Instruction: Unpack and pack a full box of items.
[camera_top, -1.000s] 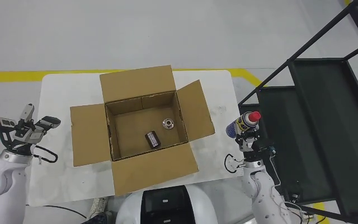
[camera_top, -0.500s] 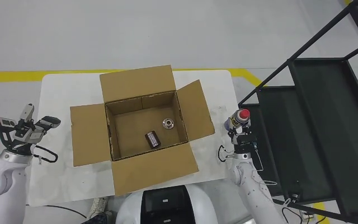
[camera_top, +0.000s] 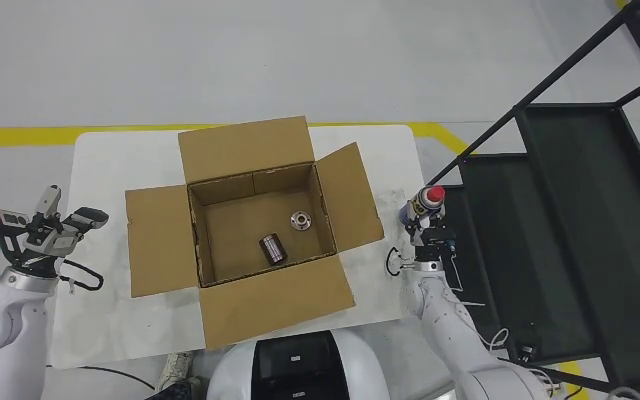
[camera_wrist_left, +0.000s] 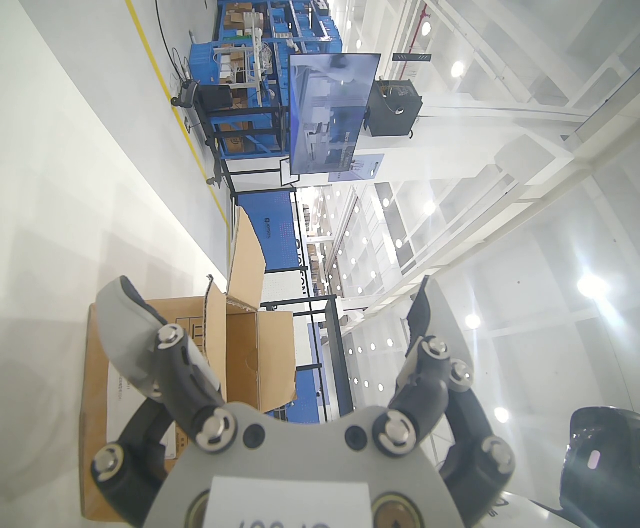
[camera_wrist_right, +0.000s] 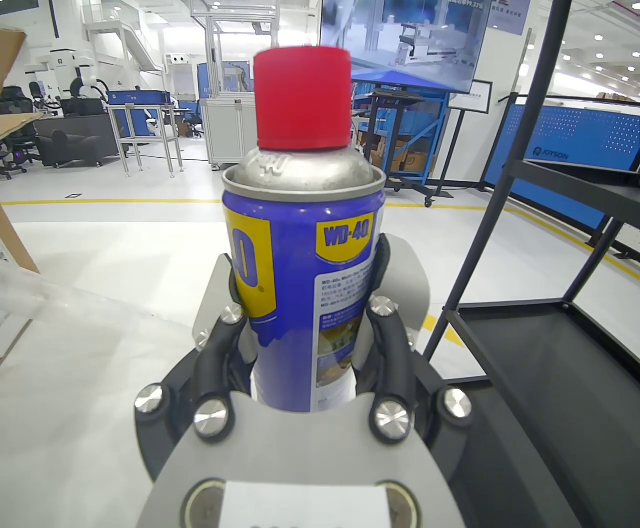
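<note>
Presently, in the top view, the right hand (camera_top: 424, 222) is clenched on a spray can (camera_top: 430, 199), held upright over the right margin of the tabletop (camera_top: 110, 165), between the open box (camera_top: 245, 150) and the black rack (camera_top: 560, 200). The box is plain brown cardboard, all four flaps folded out. A dark cylinder (camera_top: 273, 248) and a small metal disc (camera_top: 300, 218) lie on its floor. The unpacking appears partly done. The left hand (camera_top: 62, 225) sits off the tabletop's left edge, well apart from the box. In the left wrist view, that hand is released, its curved fingers spread wide with nothing between them, and the box's corrugated side faces it. In the right wrist view, the can is a smooth painted metal cylinder with a domed shoulder and a red plastic cap (camera_wrist_right: 301, 97), gripped low on its body. Recommendation: the can looks slick and top-heavy above this grasp, so keep it vertical, lower it onto bare tabletop clear of the right flap and the rack's frame, seat the base flat, then release squarely so the fingers do not tip it.
</note>
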